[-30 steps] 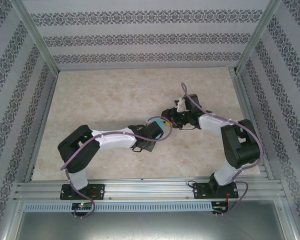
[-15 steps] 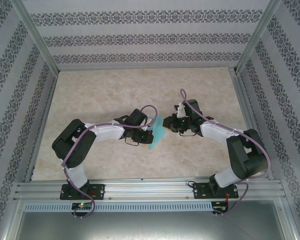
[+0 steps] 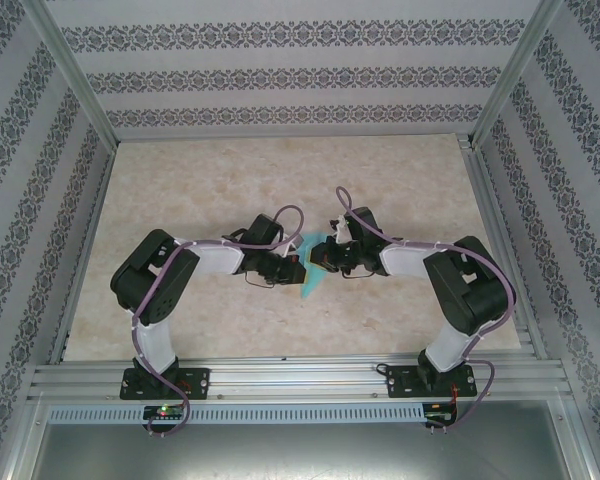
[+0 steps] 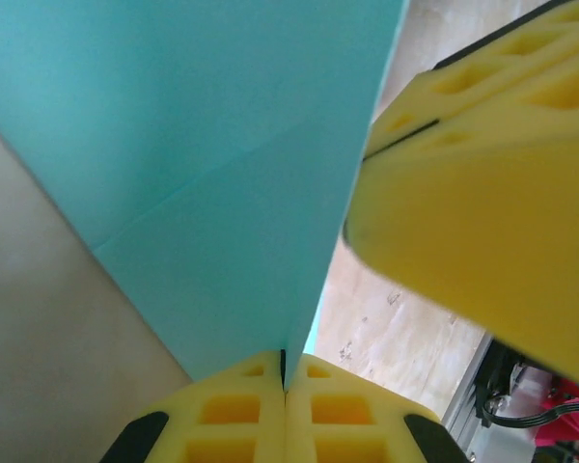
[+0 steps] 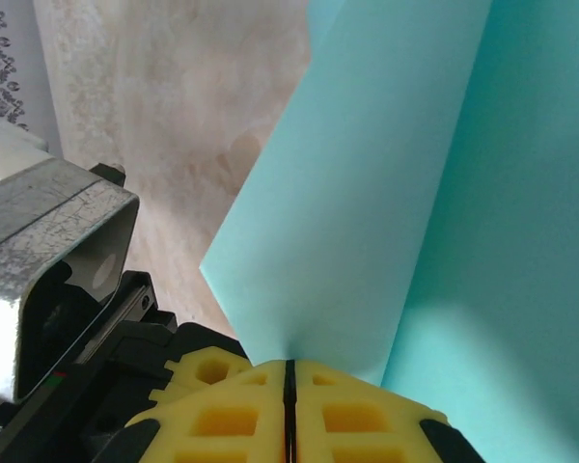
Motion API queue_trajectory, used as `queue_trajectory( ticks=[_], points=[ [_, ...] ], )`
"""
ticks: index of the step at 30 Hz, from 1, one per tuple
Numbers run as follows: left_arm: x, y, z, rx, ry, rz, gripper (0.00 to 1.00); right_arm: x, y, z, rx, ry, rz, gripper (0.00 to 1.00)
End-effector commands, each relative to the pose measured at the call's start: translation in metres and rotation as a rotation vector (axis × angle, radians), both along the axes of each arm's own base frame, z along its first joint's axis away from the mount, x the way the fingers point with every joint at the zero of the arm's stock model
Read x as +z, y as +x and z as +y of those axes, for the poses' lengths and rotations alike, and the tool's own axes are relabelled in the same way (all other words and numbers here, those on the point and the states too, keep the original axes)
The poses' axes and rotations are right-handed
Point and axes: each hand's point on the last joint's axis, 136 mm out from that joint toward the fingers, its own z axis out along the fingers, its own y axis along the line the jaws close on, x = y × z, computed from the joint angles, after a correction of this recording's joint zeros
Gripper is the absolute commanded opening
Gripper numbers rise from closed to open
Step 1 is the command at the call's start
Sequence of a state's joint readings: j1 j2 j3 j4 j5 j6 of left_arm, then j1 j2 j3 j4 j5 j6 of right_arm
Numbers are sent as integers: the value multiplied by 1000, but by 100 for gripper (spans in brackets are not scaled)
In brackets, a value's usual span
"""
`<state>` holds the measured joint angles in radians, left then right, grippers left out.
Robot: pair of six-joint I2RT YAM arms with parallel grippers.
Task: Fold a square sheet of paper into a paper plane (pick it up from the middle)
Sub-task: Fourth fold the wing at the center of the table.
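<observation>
Walls: pale panels with dark patterned bands stand on three sides of the cell.
Worktop: a beige marbled slab, bare around the arms.
Rail: a metal rail along the near edge carries both arm bases.
Left arm: it rises from its base, bends at the elbow and reaches right toward the middle of the worktop.
Right arm: it mirrors the other, reaching left to the same spot.
Sheet of paper: turquoise-teal, partly folded, held up between the two grippers over the middle of the worktop, its lower corner pointing toward the near edge. In the left wrist view its face carries a straight diagonal crease; in the right wrist view two panels meet along a fold.
Left gripper: its yellow pads are pressed together, pinching the paper's edge in their seam.
Right gripper: closed on the paper, which comes up out of the line between its pads; it sits just beside the left one.
</observation>
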<state>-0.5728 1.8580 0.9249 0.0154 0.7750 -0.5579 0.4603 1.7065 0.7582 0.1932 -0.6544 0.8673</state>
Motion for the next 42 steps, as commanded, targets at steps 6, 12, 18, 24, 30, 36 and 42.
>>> queue_trajectory(
  ticks=[6,12,18,24,30,36,42],
  points=[
    [-11,0,7,43,-28,77,4,7,21,9,-5,34,-29,11],
    [-21,-1,9,70,-21,137,4,1,20,9,-3,27,-12,12],
    [-28,-2,13,98,-21,159,3,-6,20,9,0,24,4,12],
    [-27,3,20,157,-48,172,2,-4,21,10,2,35,-1,12],
    [-30,3,20,155,-44,187,2,-4,23,14,16,44,7,13],
    [-34,1,24,195,-62,215,0,-9,25,19,26,52,26,14],
    [-41,-2,29,214,-54,239,0,-15,25,19,25,44,37,14]
  ],
)
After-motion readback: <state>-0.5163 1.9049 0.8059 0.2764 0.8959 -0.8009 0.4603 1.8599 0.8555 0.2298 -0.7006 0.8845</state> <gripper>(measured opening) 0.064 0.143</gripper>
